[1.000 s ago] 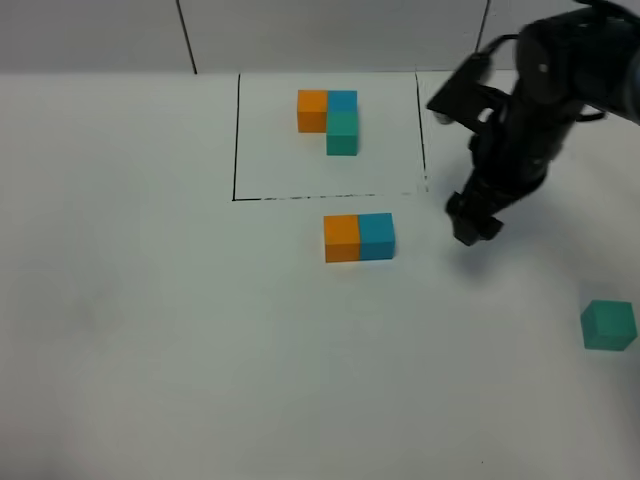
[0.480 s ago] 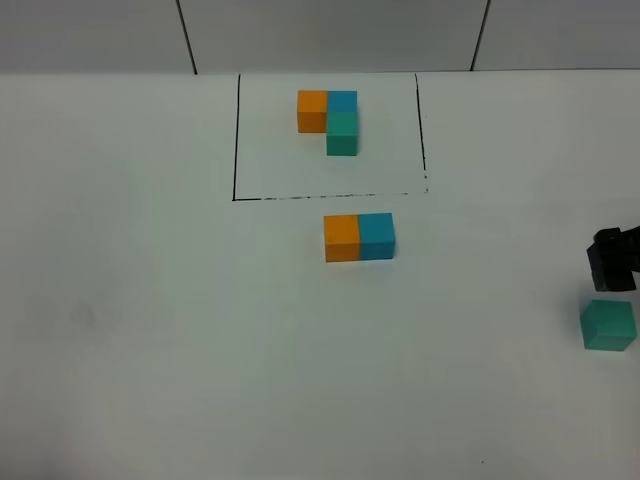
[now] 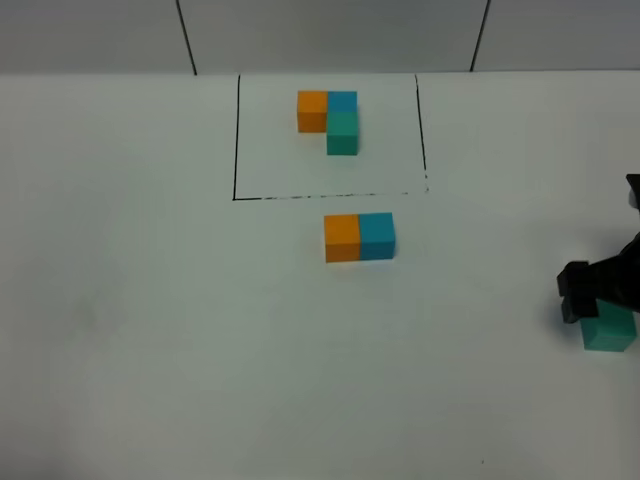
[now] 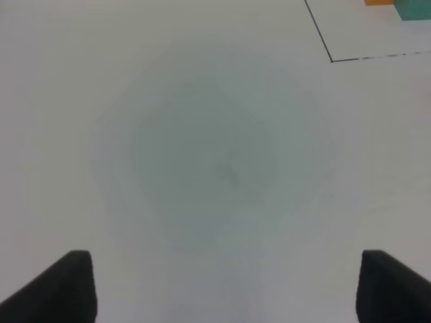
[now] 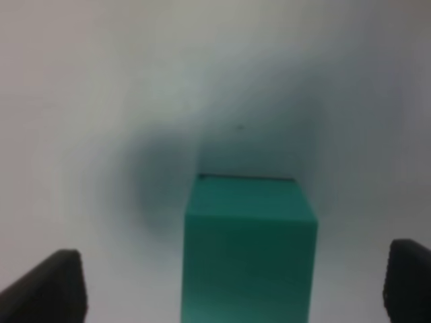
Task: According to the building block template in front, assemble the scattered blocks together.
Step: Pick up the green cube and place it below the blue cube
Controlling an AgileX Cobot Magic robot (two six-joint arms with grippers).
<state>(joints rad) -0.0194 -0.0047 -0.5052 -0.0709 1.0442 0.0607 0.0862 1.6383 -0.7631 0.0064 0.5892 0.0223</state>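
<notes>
The teal-green cube (image 3: 612,334) is found far right of the joined orange-and-blue pair (image 3: 359,237). It is centred between the wide-spread, empty jaws of the right gripper (image 5: 229,288), the nearer arm. The left gripper (image 4: 225,289) is likewise held open and empty.

White table (image 3: 150,350), black drawn frame (image 3: 236,140), orange cube (image 3: 341,238), blue cube (image 3: 377,236), teal-green cube (image 3: 610,333)

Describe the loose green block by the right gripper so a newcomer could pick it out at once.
On the white table, go to the far right edge of the high view, where the right gripper hangs open. Just beneath it sits a teal-green cube, standing alone, unlike the teal one joined into the black-framed trio.
</notes>
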